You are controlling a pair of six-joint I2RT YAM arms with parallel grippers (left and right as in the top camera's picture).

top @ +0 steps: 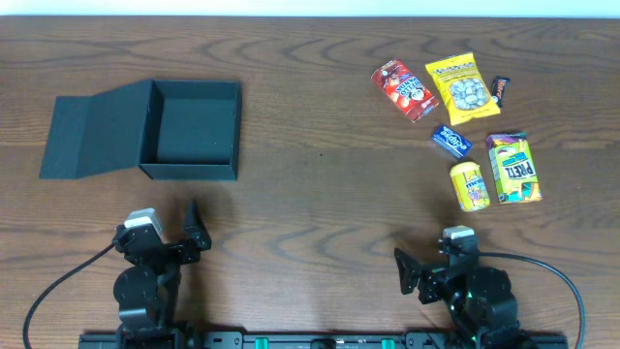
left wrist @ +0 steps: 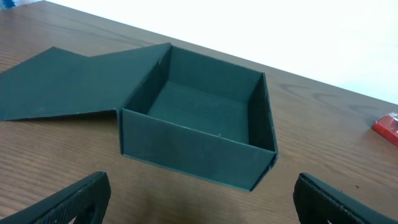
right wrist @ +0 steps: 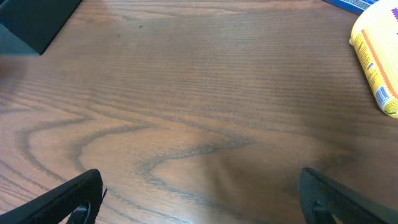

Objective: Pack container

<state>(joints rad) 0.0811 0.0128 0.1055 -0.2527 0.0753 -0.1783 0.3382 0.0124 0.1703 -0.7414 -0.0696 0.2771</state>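
Note:
The black container [top: 191, 129] sits open at the left of the table, its flap lid [top: 92, 131] folded out flat to the left. It is empty inside and also shows in the left wrist view [left wrist: 199, 112]. My left gripper [top: 167, 233] is open and empty near the front edge, below the container. My right gripper [top: 426, 271] is open and empty at the front right. Snack packets lie at the right: a red packet [top: 404, 90], a yellow nut bag [top: 462, 87], a small dark bar [top: 500, 90], a blue packet [top: 450, 142], a yellow packet [top: 470, 185] and a green-yellow packet [top: 512, 169].
The wooden table [top: 320, 194] spans the view. The yellow packet shows at the right edge of the right wrist view [right wrist: 378, 65], and a corner of the container at its top left [right wrist: 31, 22]. Cables curve outward from both grippers down to the front edge.

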